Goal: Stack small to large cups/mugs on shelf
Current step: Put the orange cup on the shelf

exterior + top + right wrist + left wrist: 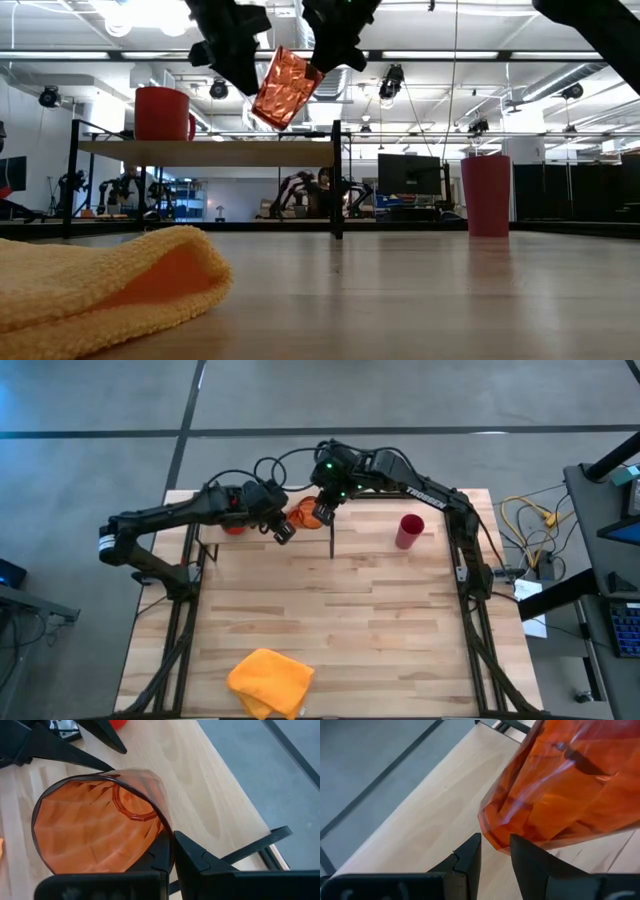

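The orange dark-striped cup [285, 87] hangs tilted in the air above the shelf [210, 152], and my right gripper [172, 845] is shut on its rim. Its base [495, 832] points toward my left gripper [495, 847], whose fingers stand a narrow gap apart right at that base; whether they touch it cannot be told. On the shelf's left part, the short red mug [162, 113] stands on its base. Right of the shelf, the pinkish-red tumbler [409, 531] stands upright on the table. My right gripper pinches the orange cup's wall at the rim [167, 832], one finger inside the mouth and one outside. The fingers come from above, slanting down. The cup is lifted clear and tilted, its base lower and toward the left gripper.
A yellow-orange cloth [270, 682] lies crumpled near the table's near edge. The shelf's thin dark right-end leg stands just below the cup. Bare wood planks lie between the shelf and the cloth. Cables lie off the table's right side.
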Available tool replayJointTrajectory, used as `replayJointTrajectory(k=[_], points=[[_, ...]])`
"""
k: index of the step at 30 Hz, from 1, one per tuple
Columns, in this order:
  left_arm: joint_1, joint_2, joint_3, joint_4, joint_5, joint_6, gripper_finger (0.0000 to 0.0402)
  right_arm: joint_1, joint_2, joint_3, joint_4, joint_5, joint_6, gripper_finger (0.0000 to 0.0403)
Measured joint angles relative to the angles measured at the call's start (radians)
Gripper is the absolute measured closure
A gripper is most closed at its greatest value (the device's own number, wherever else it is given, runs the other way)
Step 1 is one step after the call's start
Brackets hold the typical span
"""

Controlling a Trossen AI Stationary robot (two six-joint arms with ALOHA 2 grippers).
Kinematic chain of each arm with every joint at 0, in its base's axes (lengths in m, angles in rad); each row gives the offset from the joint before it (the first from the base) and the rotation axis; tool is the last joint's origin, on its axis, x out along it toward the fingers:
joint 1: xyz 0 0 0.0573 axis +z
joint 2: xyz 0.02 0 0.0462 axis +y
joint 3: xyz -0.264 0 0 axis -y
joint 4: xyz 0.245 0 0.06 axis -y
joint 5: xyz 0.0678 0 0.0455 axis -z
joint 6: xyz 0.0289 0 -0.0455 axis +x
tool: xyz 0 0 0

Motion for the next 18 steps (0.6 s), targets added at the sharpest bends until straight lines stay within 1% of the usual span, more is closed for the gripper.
replayJointTrajectory(k=[5,18], points=[[0.000,-0.001,-0.030,0.021,0.004,-0.001,0.0311,-0.005,0.000,-0.001,0.000,-0.003,0.016,0.0394],[0.006,0.015,-0.034,0.050,0.006,-0.032,0.0311,-0.007,0.012,-0.002,0.005,-0.002,0.019,0.0394]])
